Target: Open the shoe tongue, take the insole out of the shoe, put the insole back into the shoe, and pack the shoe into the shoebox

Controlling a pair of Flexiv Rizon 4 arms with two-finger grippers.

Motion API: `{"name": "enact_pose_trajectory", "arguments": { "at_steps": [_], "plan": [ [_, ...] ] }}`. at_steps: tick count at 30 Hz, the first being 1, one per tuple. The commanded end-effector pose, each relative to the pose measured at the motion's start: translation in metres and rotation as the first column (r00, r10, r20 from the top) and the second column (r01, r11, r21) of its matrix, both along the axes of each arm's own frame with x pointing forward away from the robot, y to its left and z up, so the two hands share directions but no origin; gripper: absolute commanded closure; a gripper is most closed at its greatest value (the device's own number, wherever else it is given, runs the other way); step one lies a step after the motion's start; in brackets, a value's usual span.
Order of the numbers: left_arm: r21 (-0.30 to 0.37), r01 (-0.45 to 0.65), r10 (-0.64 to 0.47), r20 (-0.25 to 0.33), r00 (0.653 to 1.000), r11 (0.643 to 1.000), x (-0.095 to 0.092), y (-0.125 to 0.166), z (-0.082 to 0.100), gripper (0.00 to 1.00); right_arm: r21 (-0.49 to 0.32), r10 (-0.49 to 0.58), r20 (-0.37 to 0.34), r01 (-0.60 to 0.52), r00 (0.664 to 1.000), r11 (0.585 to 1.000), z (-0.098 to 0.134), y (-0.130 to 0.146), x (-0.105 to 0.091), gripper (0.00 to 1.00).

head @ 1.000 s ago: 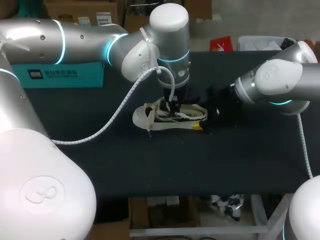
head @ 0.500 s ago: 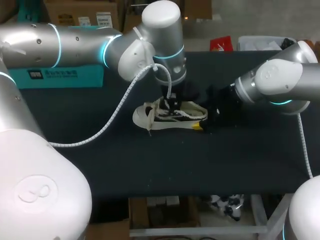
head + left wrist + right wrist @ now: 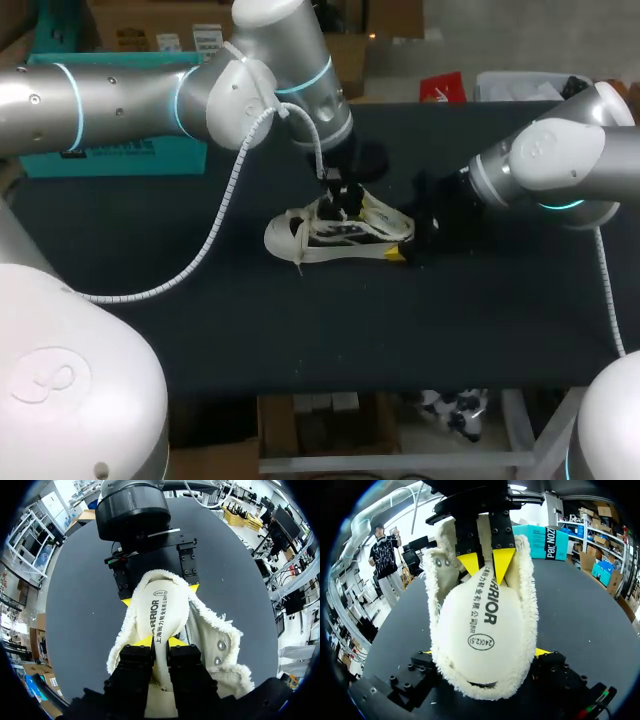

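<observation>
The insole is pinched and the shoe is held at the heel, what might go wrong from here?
The left pincer grips only a narrow part of the insole, so it may slip out when pulled. The shoe has fleecy lining hugging the insole, so it may get dragged along if the right pincer on its heel loses hold.

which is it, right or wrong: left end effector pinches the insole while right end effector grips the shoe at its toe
Wrong in one respect: the right end effector grips the shoe at its heel, not its toe, as the head view shows. The left end effector does pinch the insole.
</observation>
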State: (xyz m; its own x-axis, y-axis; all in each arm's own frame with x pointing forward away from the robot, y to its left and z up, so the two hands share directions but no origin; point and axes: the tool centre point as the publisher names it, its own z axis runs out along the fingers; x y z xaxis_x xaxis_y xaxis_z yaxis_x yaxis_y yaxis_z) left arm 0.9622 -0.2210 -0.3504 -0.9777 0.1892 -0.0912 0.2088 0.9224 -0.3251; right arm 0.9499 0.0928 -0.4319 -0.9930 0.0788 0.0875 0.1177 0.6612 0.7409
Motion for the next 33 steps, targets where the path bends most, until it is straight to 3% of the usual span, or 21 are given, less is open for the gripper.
{"name": "enact_pose_trajectory", "arguments": {
  "at_steps": [1, 9, 15, 18, 20, 21, 33],
  "plan": [
    [-0.061, 0.001, -0.002, -0.014, 1.0, 0.998, -0.006, 0.011, 0.015, 1.0, 0.002, 0.001, -0.001, -0.001, 1.0, 1.0, -0.011, 0.003, 0.0, 1.0],
    [-0.167, 0.034, -0.049, -0.089, 0.995, 0.985, -0.008, 0.017, 0.029, 1.0, 0.002, 0.001, -0.001, -0.001, 1.0, 1.0, -0.011, 0.003, 0.0, 1.0],
    [-0.174, 0.062, -0.079, -0.091, 0.993, 0.983, -0.013, 0.011, 0.035, 1.0, 0.002, 0.001, -0.001, -0.001, 1.0, 1.0, -0.011, 0.003, 0.0, 1.0],
    [-0.158, 0.057, -0.069, -0.07, 0.995, 0.986, -0.018, 0.005, 0.036, 0.35, 0.002, 0.001, -0.001, -0.001, 1.0, 1.0, -0.011, 0.003, 0.0, 1.0],
    [-0.153, 0.049, -0.058, -0.06, 0.997, 0.987, -0.021, 0.003, 0.037, 0.09, 0.002, 0.001, -0.001, -0.001, 1.0, 1.0, -0.011, 0.003, 0.0, 1.0],
    [-0.153, 0.045, -0.054, -0.053, 0.997, 0.987, -0.023, 0.002, 0.038, 0.0, 0.002, 0.001, -0.001, -0.001, 1.0, 1.0, -0.011, 0.003, 0.0, 1.0],
    [-0.168, -0.044, 0.054, 0.057, 0.997, 0.985, -0.042, -0.004, 0.054, 0.0, 0.002, 0.001, -0.001, -0.001, 1.0, 1.0, -0.011, 0.003, 0.0, 1.0]
  ]
}}
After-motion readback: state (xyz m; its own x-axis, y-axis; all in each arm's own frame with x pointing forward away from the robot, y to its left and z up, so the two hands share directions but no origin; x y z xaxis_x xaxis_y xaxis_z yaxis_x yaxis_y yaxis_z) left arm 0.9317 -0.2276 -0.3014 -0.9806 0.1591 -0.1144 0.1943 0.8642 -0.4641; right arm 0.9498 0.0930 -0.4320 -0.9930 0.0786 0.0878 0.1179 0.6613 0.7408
